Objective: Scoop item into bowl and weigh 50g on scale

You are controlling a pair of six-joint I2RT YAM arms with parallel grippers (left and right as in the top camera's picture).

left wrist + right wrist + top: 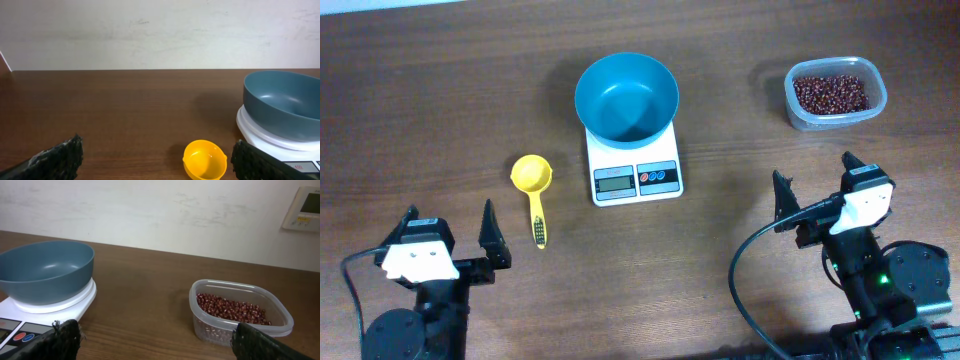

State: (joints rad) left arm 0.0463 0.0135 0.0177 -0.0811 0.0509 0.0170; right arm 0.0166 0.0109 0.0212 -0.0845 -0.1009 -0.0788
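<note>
Red-brown beans in tub; teal bowl on scale; left end effector, right end effector wide-open, empty.

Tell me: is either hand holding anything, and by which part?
Nothing is held. Left hand and right hand are both open and empty; the yellow plastic scoop lies apart from them.
</note>
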